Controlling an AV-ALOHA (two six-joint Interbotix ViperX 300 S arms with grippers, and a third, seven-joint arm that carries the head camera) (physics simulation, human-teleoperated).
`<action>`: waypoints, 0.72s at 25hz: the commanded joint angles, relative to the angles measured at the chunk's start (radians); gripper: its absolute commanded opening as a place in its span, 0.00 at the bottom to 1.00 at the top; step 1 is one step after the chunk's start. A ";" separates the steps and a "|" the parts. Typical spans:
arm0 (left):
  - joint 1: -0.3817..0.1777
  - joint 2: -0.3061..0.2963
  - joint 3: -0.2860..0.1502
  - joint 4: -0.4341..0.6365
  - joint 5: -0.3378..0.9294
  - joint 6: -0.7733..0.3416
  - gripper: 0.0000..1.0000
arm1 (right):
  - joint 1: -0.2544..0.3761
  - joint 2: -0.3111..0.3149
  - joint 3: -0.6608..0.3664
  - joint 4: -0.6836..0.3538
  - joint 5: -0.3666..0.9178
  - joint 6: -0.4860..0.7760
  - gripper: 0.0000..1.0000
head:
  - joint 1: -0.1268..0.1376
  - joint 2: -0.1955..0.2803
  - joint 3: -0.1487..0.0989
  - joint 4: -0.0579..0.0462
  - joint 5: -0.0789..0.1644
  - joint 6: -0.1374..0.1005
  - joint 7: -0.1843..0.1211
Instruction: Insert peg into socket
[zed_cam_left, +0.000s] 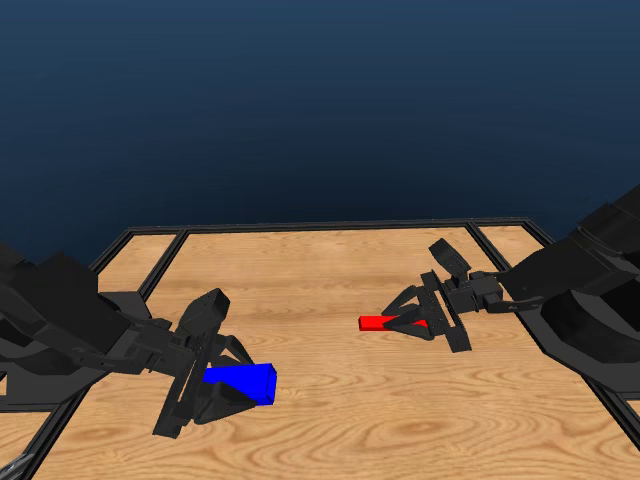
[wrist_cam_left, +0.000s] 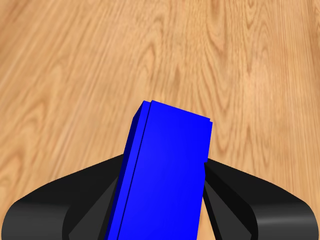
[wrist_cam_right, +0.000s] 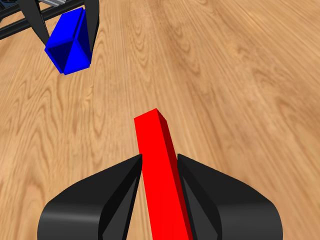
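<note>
holding both parts, well apart

your left gripper (zed_cam_left: 228, 385) has its jaws pressed against the two long sides of the socket (zed_cam_left: 240, 383), as the left wrist view shows, where the blue block (wrist_cam_left: 162, 175) fills the gap between the jaws and sticks out past the tips over the table (wrist_cam_left: 75, 75). in the head view the socket sits at the near left of the table (zed_cam_left: 330, 270), its free end toward the right. you cannot tell from these views whether it rests on the wood or is lifted off it.

your right gripper (zed_cam_left: 420, 322) is clamped on the peg (zed_cam_left: 385, 322). the right wrist view shows the red bar (wrist_cam_right: 162, 175) pinched between the jaws, with its free end running out beyond them. in the head view the peg lies about level, to the right of middle, its free end pointing left toward the socket.

the two parts are well apart and not lined up: the peg is farther back and to the right, the socket nearer and to the left. from the right wrist you see the socket's (wrist_cam_right: 70, 45) open end facing the peg, held between the other arm's jaws.
</note>
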 joint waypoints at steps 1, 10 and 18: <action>0.010 -0.066 -0.024 -0.014 -0.041 0.068 0.00 | 0.020 -0.097 -0.037 0.024 0.098 -0.058 0.00 | 0.006 -0.019 -0.017 0.001 -0.015 -0.003 -0.005; 0.071 -0.191 -0.131 0.078 0.107 0.135 0.00 | 0.077 -0.171 -0.232 0.057 0.385 -0.133 0.00 | 0.037 -0.018 -0.015 0.010 -0.016 0.002 -0.006; 0.114 -0.183 -0.125 0.125 0.192 0.137 0.00 | 0.103 -0.203 -0.344 0.063 0.559 -0.169 0.00 | 0.060 -0.014 -0.015 0.017 -0.011 0.007 -0.007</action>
